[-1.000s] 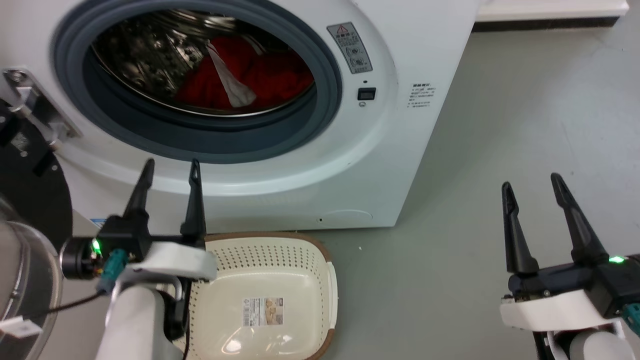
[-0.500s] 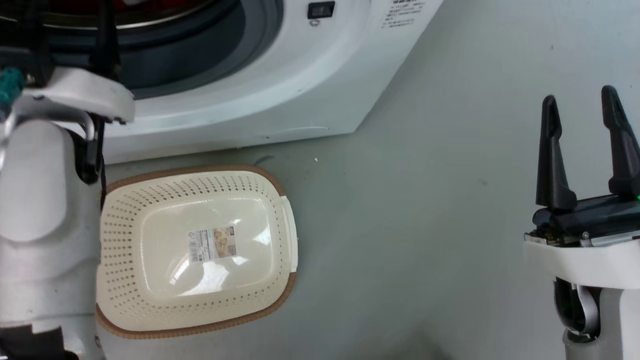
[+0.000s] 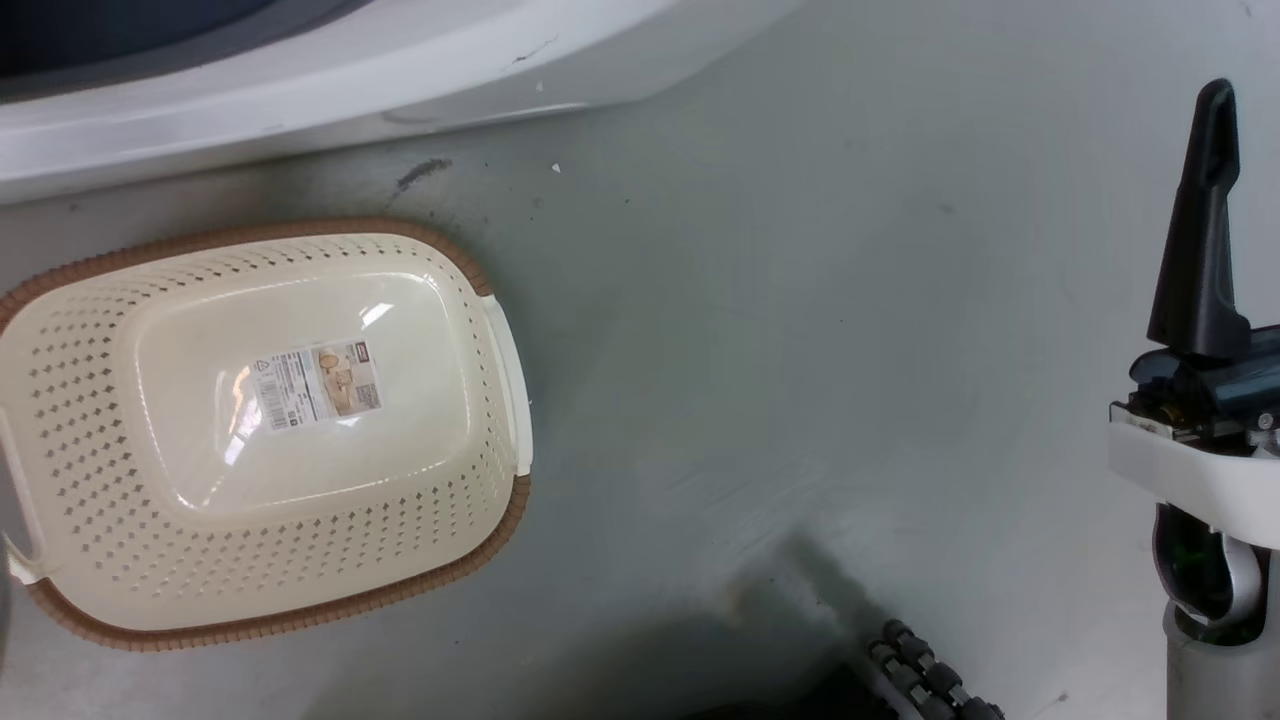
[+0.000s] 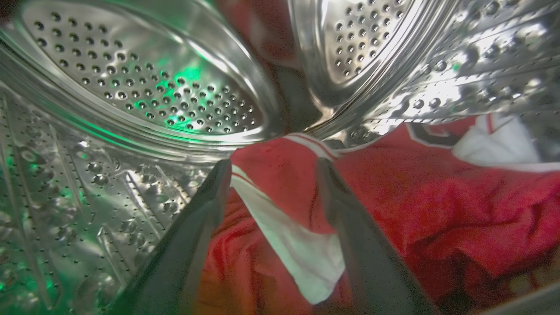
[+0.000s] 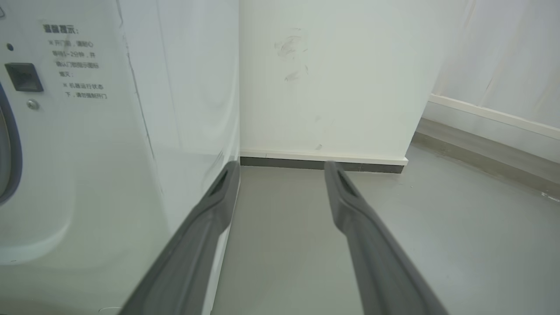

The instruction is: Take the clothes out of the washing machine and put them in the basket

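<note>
The left gripper (image 4: 274, 162) is inside the washing machine (image 4: 144, 87), its fingers spread apart on either side of a fold of the red clothes (image 4: 415, 201), not closed on them. The right gripper (image 5: 281, 166) hangs open and empty beside the machine's side wall. The basket (image 3: 480, 400) sits empty on the grey floor (image 3: 800, 350) in front of the machine.

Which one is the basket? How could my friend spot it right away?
Find the big white washing machine. On the grey floor right in front of it sits the basket. It's cream plastic full of little holes, with a brown woven-look rim and a paper label on its bottom.
</note>
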`<state>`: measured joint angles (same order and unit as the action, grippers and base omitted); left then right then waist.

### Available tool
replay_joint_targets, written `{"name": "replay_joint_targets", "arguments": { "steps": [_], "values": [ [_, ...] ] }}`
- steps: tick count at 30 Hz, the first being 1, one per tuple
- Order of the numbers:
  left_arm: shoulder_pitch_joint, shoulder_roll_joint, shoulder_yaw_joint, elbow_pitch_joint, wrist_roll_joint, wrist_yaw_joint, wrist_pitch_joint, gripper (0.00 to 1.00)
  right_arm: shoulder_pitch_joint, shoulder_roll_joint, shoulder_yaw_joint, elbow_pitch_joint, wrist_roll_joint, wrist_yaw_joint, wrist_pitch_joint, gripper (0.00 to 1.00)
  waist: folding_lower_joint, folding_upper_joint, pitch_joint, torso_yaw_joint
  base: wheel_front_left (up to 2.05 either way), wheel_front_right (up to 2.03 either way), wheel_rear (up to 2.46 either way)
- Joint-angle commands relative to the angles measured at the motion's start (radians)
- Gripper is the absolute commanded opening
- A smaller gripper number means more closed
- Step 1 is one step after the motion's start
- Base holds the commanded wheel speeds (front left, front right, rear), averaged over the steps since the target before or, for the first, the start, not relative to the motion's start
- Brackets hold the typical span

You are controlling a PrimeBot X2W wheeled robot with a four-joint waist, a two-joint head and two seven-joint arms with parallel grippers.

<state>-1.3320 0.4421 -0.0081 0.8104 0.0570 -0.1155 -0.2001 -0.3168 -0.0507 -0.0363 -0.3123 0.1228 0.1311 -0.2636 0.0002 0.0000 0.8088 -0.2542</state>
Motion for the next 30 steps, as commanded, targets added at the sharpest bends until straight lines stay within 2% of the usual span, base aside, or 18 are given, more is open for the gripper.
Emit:
{"name": "replay_joint_targets", "arguments": {
  "steps": [1, 8, 12, 13, 18, 24, 30],
  "values": [
    [-0.075, 0.019, -0.016, 0.041, 0.005, -0.004, 0.03, 1.0, -0.022, 0.001, -0.001, -0.013, 0.008, -0.001, -0.002, 1.0, -0.0002, 0.0, 0.061, -0.015, 0.0, 0.0, 0.0],
    [-0.281, 0.043, -0.072, 0.138, 0.025, -0.01, 0.14, 1.0, -0.032, 0.001, 0.006, -0.032, 0.025, -0.001, -0.002, 1.0, -0.0002, 0.0, 0.117, -0.023, 0.0, 0.0, 0.0],
    [-0.4, 0.052, -0.075, 0.223, 0.013, -0.012, 0.283, 1.0, -0.036, 0.001, 0.005, -0.044, 0.04, -0.001, -0.002, 1.0, -0.0002, 0.0, 0.138, -0.037, 0.0, 0.0, 0.0],
    [-0.4, 0.052, -0.075, 0.223, 0.013, -0.012, 0.283, 1.0, -0.036, 0.001, 0.005, -0.044, 0.04, -0.001, -0.002, 1.0, -0.0002, 0.0, 0.138, -0.037, 0.0, 0.0, 0.0],
    [-0.519, 0.035, -0.09, 0.317, -0.012, -0.013, 0.491, 1.0, -0.034, 0.001, -0.002, -0.058, 0.052, -0.001, -0.002, 1.0, -0.0002, 0.0, 0.154, -0.048, 0.0, 0.0, 0.0],
    [-0.607, 0.043, -0.135, 0.397, -0.022, -0.013, 0.694, 1.0, -0.035, 0.001, 0.004, -0.065, 0.063, -0.001, -0.002, 1.0, -0.0002, 0.0, 0.17, -0.058, 0.0, 0.0, 0.0],
    [-0.63, 0.045, -0.156, 0.43, -0.023, -0.013, 0.81, 1.0, -0.035, 0.001, 0.003, -0.074, 0.076, -0.001, -0.002, 1.0, -0.0002, 0.0, 0.191, -0.062, 0.0, 0.0, 0.0]
  ]
}}
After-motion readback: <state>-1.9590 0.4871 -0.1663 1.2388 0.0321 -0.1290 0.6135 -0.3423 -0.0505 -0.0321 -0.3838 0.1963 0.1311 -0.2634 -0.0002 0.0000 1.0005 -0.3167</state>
